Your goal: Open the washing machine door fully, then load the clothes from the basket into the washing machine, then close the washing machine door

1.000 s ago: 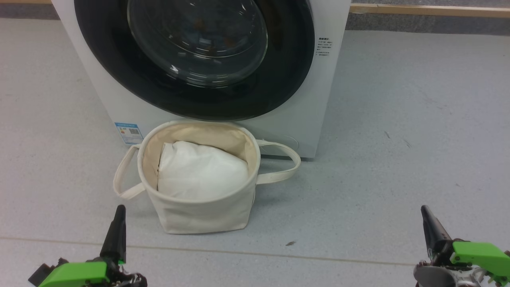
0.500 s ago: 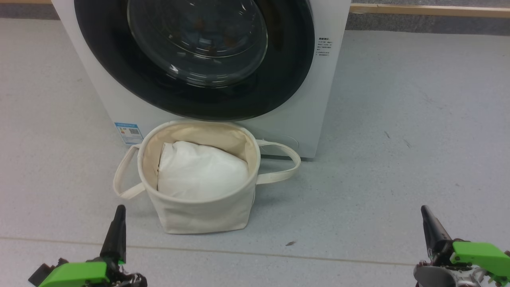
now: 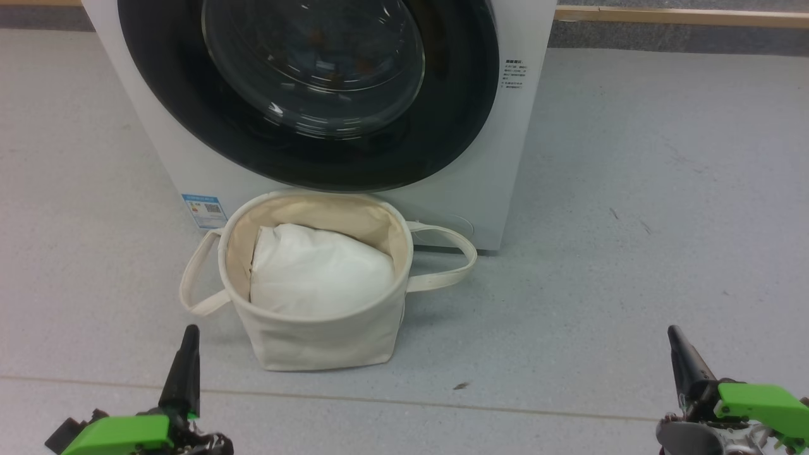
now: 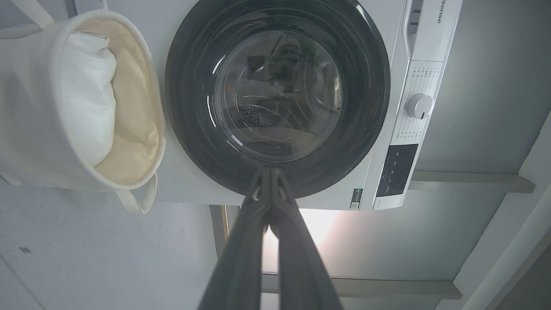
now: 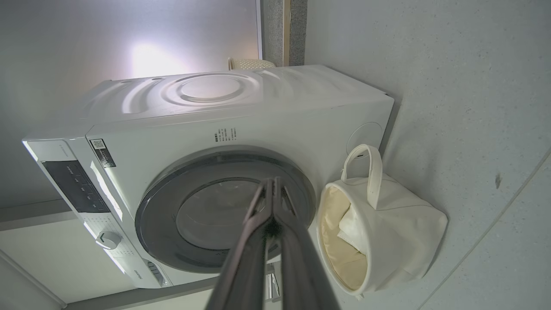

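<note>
On the white washing machine (image 3: 480, 158), lettering ending in "isense" (image 4: 439, 13) is read at the edge of the control strip in the left wrist view. Beside it, a round white dial (image 4: 419, 106) and a dark rectangular display panel (image 4: 398, 170) with small pale markings are seen. A blue label sticker (image 3: 204, 210) is fixed low on the left of the front. A block of small dark print (image 3: 515, 72), too fine to be read, is placed to the right of the door. A small sticker with a square code (image 5: 102, 153) is found near the panel.

The washing machine door (image 3: 442, 126) is shut flat against the front. Its rim is wide, glossy and black, and its centre is a bulging bowl of clear glass. Faint orange-brown flecks (image 3: 361, 63) are made out behind the glass; what they belong to cannot be told.

The basket (image 3: 316, 344), a round tub of cream canvas with two looped strap handles, is set on the speckled grey floor (image 3: 632, 253) just in front of the machine, below the door. A plain white, pillow-like bundle (image 3: 316, 272) is held inside it.

The left gripper (image 3: 189, 331) is kept at the near left and the right gripper (image 3: 672, 331) at the near right, both well apart from the basket. On each, the two long dark fingers are pressed together and nothing is held.
</note>
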### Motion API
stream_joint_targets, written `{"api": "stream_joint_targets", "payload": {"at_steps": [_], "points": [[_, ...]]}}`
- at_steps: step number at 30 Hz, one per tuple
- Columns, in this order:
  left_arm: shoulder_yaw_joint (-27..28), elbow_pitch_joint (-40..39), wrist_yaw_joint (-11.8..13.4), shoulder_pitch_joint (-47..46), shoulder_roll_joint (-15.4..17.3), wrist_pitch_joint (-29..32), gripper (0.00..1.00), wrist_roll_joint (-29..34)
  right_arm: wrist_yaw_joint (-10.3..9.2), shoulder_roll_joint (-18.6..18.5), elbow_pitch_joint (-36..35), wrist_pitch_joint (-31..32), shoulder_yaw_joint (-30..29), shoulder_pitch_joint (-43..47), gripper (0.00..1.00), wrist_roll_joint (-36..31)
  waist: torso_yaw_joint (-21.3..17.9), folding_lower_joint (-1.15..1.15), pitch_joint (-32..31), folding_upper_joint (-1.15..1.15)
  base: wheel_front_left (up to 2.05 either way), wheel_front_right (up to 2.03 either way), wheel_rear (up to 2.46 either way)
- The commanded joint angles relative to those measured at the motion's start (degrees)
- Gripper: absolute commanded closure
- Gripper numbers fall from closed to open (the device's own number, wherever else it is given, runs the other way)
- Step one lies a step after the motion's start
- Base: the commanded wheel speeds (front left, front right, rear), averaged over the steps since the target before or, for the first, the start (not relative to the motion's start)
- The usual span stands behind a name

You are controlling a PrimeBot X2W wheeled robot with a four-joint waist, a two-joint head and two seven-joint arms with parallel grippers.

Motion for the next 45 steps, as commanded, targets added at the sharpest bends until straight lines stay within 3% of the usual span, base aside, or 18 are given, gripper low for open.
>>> {"api": "stream_joint_targets", "payload": {"at_steps": [1, 45], "points": [[1.9, -2.1, -0.4, -1.4, 0.9, 0.4, 1.0, -0.2, 0.01, -0.5, -1.8, 0.5, 1.1, -2.9, 1.0, 0.3, 0.0, 0.0, 0.0, 0.0, 0.0, 0.0, 0.0], [1.9, -2.1, -0.4, -1.4, 0.9, 0.4, 1.0, -0.2, 0.01, -0.5, -1.8, 0.5, 1.1, -2.9, 1.0, 0.3, 0.0, 0.0, 0.0, 0.0, 0.0, 0.0, 0.0]]}}
